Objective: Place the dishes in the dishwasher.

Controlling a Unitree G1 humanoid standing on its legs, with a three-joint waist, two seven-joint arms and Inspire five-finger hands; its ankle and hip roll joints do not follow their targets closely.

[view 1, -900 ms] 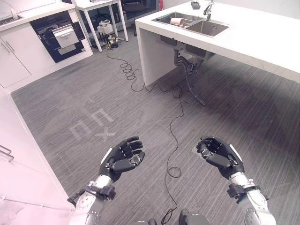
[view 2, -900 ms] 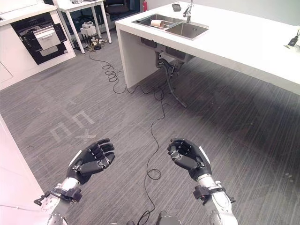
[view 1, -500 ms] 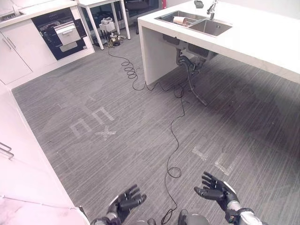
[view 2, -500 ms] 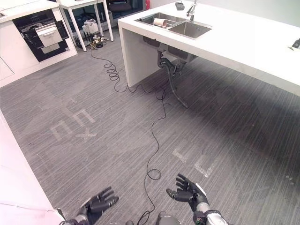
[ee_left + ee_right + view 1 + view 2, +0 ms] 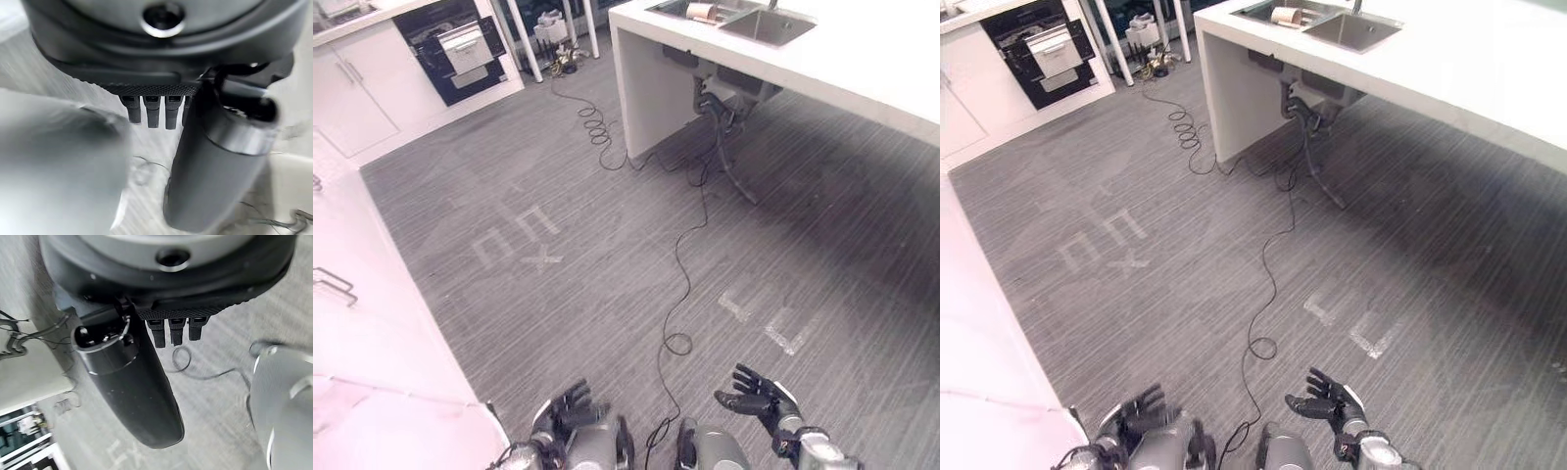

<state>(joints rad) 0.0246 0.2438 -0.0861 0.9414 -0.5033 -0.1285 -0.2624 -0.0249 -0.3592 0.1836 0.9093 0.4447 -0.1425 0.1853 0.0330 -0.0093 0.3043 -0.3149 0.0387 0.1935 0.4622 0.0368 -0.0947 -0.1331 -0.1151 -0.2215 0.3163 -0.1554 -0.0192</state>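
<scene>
Both hands (image 5: 756, 396) open, empty, low

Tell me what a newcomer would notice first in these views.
Probably the white kitchen island at the far right, with a double sink holding a pale cup-like dish. Next, the dishwasher at the far left with a pale towel hanging on its front, across grey floor marked with pale tape. Both hands, left hand and right hand, hang low, empty and relaxed.

the left hand (image 5: 205, 161) holds nothing, thumb (image 5: 215, 166) straight and fingers (image 5: 152, 111) extended in a row beside it. past the fingers lies grey striped floor (image 5: 146, 147).
</scene>
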